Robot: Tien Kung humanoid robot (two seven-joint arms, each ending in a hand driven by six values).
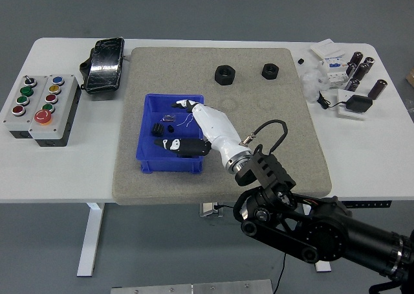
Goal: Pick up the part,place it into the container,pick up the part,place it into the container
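A blue container (191, 102) stands on the grey mat's left half. My right hand (171, 124), white with black fingers, reaches into it from the lower right. Its fingers (178, 103) are spread and hold nothing, and the thumb (184, 147) lies along the container's near wall. A small black part (158, 130) lies on the container's floor, just left of the hand. Two black nut-like parts lie on the mat's far side, a larger one (224, 74) and a smaller one (270, 70). My left arm is out of view.
A grey mat (272, 125) covers the table's middle. A button box (40, 106) and a black pouch (103, 64) are at the left. Cylinders (359, 70), white boxes and a black adapter (358, 103) crowd the far right corner.
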